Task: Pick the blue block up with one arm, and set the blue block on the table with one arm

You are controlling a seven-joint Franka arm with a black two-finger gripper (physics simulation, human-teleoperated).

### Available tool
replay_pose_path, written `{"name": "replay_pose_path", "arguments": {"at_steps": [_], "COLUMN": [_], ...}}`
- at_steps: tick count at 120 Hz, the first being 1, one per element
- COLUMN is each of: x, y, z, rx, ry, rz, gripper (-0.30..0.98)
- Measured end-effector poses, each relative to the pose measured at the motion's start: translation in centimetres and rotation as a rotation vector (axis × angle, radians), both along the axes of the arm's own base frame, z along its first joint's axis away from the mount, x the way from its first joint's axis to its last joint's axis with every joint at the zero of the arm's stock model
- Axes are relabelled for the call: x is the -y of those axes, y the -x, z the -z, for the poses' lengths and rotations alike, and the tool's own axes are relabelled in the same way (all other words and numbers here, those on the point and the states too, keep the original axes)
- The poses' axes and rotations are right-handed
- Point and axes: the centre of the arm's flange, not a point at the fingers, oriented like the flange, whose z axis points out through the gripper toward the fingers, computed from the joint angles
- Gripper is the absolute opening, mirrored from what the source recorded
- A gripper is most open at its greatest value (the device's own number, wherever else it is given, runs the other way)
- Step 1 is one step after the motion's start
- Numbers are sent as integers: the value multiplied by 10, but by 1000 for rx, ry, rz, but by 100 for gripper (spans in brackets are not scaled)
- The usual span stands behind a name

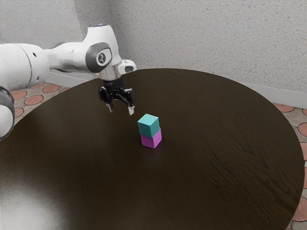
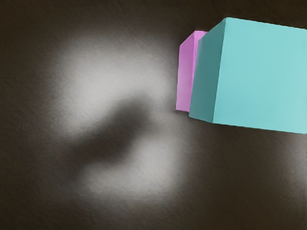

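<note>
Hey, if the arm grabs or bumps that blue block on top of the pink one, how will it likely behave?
The blue block looks rigid, so it probably won't squash. Its flat faces suggest it would slide rather than roll. Perched on the pink block, it could topple off if pushed sideways.

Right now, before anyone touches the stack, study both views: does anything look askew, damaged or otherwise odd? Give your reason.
Only slightly: the teal block seems a little twisted on the pink block, since a thin wedge of the lower one's top peeks out at one side. Neither looks damaged.
</note>
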Motion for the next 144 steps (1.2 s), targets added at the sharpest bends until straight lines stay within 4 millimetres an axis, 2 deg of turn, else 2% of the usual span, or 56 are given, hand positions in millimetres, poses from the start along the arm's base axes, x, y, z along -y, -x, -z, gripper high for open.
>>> {"name": "replay_pose_path", "arguments": {"at_steps": [13,17,25,36,59,73,86,111,121,144], "x": [11,14,19,22,51,66,70,75,74,72], "y": [-19,-17,-5,-13,-25,-13,-1,-5,-6,-8], "z": [5,3,15,36,41,36,49,75,79,83], "rx": [59,72,85,144,264,289,283,283,290,296], "ry": [-3,-8,-20,-38,-29,-28,-28,-17,-16,-13], "rz": [5,7,8,15,51,67,67,65,61,51], "gripper": [69,69,69,69,69,69,69,69,69,52]}}
